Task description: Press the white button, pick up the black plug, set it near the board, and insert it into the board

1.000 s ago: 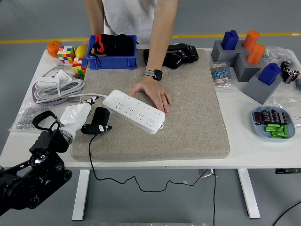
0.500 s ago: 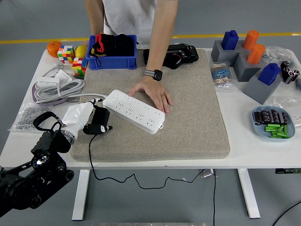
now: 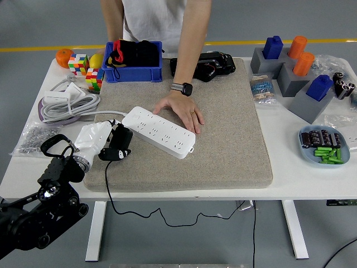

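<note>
I have the left hand [image 3: 92,139] clenched on the black plug [image 3: 118,142] near the table's left edge, just beside the board [image 3: 158,132], whose near end lies to its right.

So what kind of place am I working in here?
Probably a robot test lab: a white table cluttered with practice props such as puzzle cubes and grey block stands, over a grey floor with a yellow line.
</note>
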### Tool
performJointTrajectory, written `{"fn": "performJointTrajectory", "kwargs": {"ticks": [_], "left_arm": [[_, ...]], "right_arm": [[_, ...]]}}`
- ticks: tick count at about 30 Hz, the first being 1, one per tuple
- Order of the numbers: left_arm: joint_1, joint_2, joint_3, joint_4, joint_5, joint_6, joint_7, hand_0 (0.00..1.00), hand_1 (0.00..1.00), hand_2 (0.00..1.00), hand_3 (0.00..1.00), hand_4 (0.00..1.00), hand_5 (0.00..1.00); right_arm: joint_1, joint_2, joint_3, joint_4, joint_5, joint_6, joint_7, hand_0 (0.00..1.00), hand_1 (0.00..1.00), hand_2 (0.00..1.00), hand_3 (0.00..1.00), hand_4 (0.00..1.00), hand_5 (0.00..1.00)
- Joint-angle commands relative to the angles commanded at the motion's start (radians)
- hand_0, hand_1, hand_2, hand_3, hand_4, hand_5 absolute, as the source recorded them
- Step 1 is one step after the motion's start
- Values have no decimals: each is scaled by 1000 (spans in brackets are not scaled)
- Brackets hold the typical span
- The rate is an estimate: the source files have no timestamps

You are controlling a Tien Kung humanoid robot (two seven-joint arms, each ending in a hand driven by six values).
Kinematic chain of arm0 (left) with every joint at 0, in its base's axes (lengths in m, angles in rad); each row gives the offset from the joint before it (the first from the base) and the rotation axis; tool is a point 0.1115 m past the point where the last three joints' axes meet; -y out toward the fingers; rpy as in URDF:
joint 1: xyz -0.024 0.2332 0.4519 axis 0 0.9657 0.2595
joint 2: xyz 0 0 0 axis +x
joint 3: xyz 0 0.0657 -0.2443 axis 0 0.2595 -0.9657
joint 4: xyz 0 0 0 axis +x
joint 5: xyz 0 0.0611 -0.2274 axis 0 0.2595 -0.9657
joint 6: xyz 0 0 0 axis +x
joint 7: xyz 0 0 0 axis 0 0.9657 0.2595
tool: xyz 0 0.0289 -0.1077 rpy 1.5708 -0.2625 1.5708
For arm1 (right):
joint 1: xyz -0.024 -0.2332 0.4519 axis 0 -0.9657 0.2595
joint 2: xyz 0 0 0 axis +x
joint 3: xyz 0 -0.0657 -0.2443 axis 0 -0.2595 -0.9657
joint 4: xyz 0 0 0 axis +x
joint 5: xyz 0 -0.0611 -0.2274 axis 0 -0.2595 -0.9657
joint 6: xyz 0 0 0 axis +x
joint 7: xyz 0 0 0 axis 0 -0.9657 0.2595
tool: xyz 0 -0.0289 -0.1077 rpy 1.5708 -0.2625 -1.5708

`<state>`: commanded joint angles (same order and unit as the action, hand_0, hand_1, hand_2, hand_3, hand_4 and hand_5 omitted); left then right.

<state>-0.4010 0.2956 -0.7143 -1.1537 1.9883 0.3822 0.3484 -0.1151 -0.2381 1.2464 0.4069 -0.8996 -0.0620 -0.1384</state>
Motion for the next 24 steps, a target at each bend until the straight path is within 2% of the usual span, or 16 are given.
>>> {"fn": "performJointTrajectory", "kwargs": {"ticks": [4,5,10,11,16,17,24], "left_arm": [[-2,0,2,3,5,16,-25,193,387,486,618,704,15],[-2,-1,2,6,5,19,-31,172,354,448,595,590,2],[-3,-1,0,16,-8,29,-59,172,354,448,595,590,2],[-3,0,0,15,-10,30,-62,148,263,320,516,478,2],[-7,5,-8,-13,-23,37,-77,148,263,320,516,478,2],[-10,6,-9,-18,-26,38,-78,142,248,296,498,420,2],[-54,4,15,-28,-58,34,-83,138,254,290,504,424,2]], "right_arm": [[1,1,1,0,0,0,0,750,726,706,672,731,416],[1,1,1,-1,-1,0,0,750,726,705,672,731,416],[1,2,3,0,-1,0,0,750,726,705,672,731,416],[1,1,3,0,-1,0,0,750,726,705,670,731,416],[1,1,4,0,-2,-1,1,750,726,705,670,731,416],[0,1,3,0,-2,0,1,749,723,705,665,730,417],[0,0,3,0,-1,-1,1,749,725,705,667,730,417]]}}
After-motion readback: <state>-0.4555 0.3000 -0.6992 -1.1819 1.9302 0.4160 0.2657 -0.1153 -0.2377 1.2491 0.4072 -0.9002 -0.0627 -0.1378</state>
